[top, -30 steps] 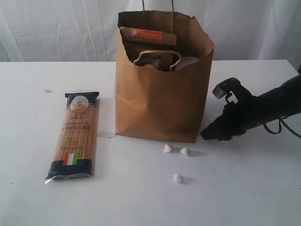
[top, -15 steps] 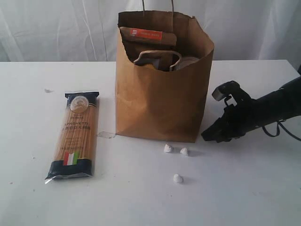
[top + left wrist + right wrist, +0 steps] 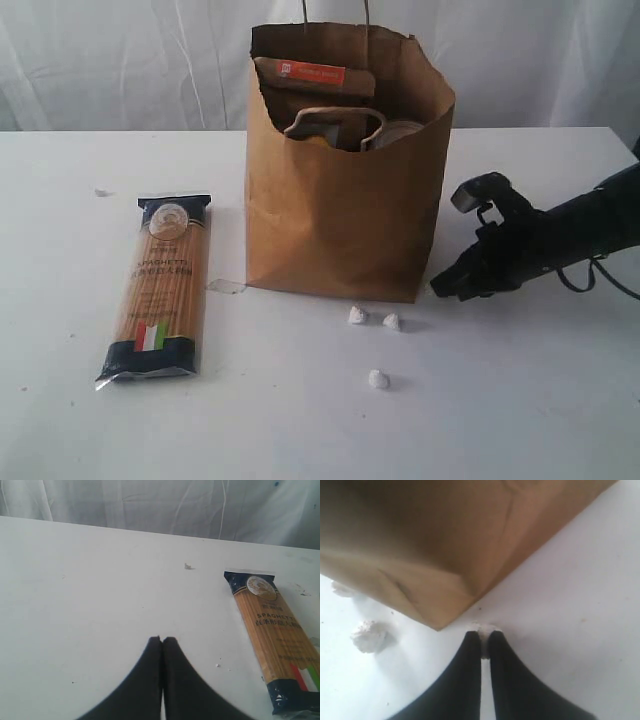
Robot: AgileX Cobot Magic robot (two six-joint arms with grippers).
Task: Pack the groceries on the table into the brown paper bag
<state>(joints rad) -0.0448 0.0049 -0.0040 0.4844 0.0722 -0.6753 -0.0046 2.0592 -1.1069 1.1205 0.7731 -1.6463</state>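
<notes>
The brown paper bag (image 3: 340, 200) stands upright mid-table, with a brown pouch with an orange label (image 3: 313, 74) showing inside its open top. The spaghetti packet (image 3: 160, 285) lies flat on the table (image 3: 520, 400) to the bag's left and also shows in the left wrist view (image 3: 277, 640). My right gripper (image 3: 441, 286) is low at the bag's right front corner (image 3: 437, 622), its jaws pinched on a small white lump (image 3: 482, 628). My left gripper (image 3: 162, 639) is shut and empty above bare table; it does not show in the exterior view.
Three small white crumpled lumps (image 3: 357, 316) (image 3: 391, 322) lie in front of the bag,, (image 3: 377, 379); two show in the right wrist view (image 3: 367, 635), (image 3: 340, 587). A scrap of clear tape (image 3: 226, 287) lies at the bag's left front corner. White curtains hang behind.
My right gripper's jaws have closed on the white lump beside the bag's corner, and the arm has shifted slightly. The left gripper, bag and spaghetti have not moved.
</notes>
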